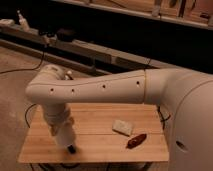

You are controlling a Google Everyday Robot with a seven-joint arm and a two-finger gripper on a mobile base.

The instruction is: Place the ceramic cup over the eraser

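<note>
The ceramic cup (64, 131) is seen at the arm's end, apparently held mouth-down in the closed gripper (65, 136), just above the eraser (71, 149) near the table (100, 145) front edge. The covering step is judged underway — a straight descent, then release. Beside: a cream block (122, 127), a reddish-brown object (136, 140).

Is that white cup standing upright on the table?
No. The ceramic cup hangs off the table in the shut gripper, above the eraser.

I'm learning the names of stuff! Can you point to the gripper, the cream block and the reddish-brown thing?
gripper (71, 148), camera view, its jaws.
cream block (122, 127), camera view, its top.
reddish-brown thing (136, 140), camera view, its middle.
</note>
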